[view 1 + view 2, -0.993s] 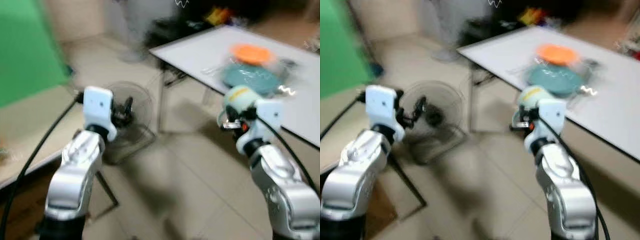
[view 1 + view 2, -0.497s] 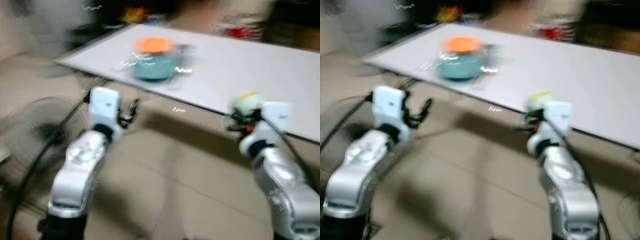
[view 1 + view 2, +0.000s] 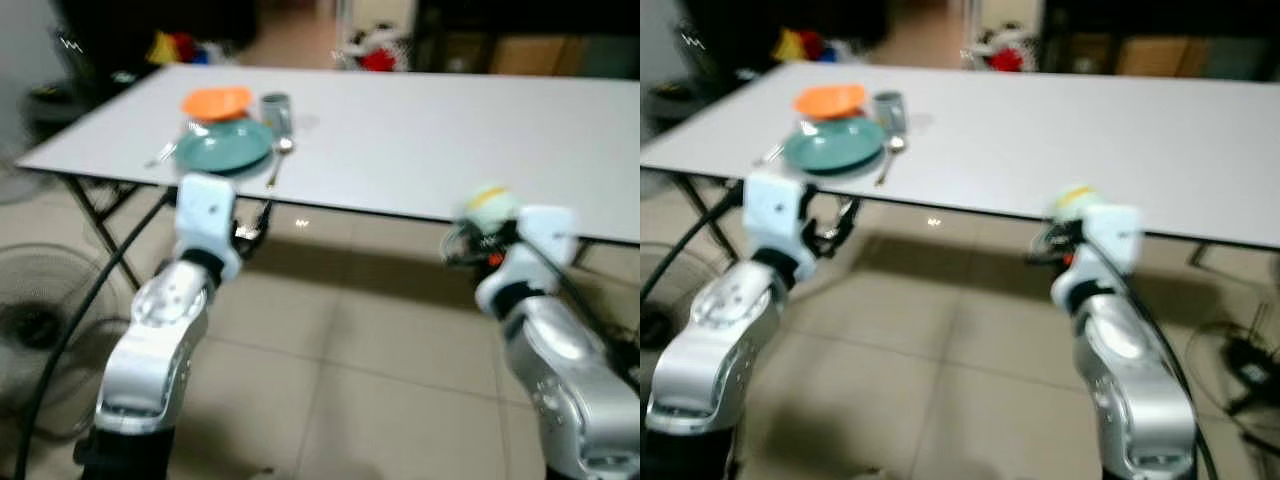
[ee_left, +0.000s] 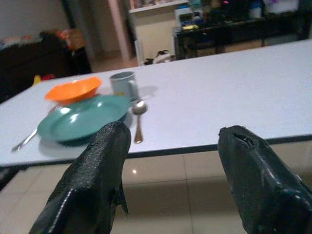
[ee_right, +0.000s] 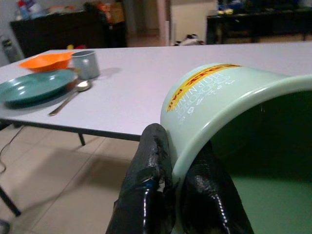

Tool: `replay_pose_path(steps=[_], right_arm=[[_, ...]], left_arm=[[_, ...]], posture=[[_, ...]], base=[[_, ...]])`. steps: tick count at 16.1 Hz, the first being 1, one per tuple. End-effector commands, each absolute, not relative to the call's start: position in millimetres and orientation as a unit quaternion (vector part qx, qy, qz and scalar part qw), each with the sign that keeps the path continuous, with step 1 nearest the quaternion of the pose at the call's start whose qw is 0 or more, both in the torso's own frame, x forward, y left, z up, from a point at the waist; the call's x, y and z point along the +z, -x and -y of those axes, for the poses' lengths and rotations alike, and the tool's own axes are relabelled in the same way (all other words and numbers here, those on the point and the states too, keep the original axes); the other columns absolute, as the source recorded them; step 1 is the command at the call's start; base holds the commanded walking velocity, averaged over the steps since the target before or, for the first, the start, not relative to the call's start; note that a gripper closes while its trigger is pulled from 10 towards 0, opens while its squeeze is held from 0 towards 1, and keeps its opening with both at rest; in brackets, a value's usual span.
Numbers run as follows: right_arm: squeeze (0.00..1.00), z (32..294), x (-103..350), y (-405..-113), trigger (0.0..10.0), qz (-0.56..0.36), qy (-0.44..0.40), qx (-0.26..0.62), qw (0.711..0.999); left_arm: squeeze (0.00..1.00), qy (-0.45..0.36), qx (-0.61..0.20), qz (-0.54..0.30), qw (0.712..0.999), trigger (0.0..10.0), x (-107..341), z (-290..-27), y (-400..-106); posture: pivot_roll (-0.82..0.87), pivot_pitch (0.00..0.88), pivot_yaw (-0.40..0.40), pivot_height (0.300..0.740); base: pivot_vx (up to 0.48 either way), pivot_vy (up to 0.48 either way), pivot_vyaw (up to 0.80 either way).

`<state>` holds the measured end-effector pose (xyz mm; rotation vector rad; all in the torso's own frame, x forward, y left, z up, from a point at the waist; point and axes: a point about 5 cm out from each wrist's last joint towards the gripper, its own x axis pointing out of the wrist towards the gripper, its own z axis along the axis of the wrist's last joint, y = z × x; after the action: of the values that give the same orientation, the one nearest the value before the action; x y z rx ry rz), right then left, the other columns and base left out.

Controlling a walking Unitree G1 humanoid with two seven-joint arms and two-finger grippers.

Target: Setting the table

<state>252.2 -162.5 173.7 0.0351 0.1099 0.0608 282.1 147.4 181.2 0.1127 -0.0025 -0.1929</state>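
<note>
The cup point(image 5: 229, 112) sits rim-pinched in my right jaws point(image 5: 170, 195); left jaws point(image 4: 170, 170) spread, empty. I should lift above the counter point(image 3: 420, 130) edge ahead before lowering.

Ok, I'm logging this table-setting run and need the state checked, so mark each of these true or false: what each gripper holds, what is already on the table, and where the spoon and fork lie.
1. The right gripper pinches the rim of a pale green cup. True.
2. The left gripper holds a spoon. False: its fingers are apart with nothing between them.
3. An orange bowl sits on the white table behind the teal plate. True.
4. The spoon lies on the teal plate. False: it lies on the table beside the plate, near the grey mug.
5. The fork lies on the plate's far side from the spoon. True.
</note>
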Motion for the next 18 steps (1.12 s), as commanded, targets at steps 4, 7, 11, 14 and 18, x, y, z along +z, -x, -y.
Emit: replay_pose_path(steps=[4,7,11,14,18], right_arm=[[0.0,160,177,-258,10.0,-0.056,-0.007,0.046,0.997],[0.0,158,178,-260,10.0,-0.054,0.008,0.058,0.997],[0.0,157,179,-263,10.0,-0.051,0.021,0.071,0.996],[0.0,160,180,-264,10.0,-0.048,0.02,0.067,0.996],[0.0,163,180,-264,10.0,-0.045,0.02,0.063,0.997]], left_arm=[[0.0,-0.055,-0.089,0.011,0.995,10.0,185,-150,-282],[0.0,-0.043,-0.093,0.004,0.995,10.0,180,-150,-278],[0.0,-0.048,-0.108,0.001,0.993,10.0,177,-147,-278],[0.0,-0.049,-0.132,0.004,0.99,10.0,178,-142,-277],[0.0,-0.05,-0.141,0.003,0.989,10.0,177,-140,-280]], posture=[[0.06,0.0,0.055,0.74],[0.05,0.0,0.045,0.74],[0.06,0.0,0.052,0.74],[0.06,0.0,0.06,0.74],[0.04,0.0,0.074,0.74]], base=[[0.0,0.0,0.0],[0.081,0.0,0.0],[0.269,0.0,-0.3],[0.294,0.0,-0.53],[0.303,0.0,0.0]])
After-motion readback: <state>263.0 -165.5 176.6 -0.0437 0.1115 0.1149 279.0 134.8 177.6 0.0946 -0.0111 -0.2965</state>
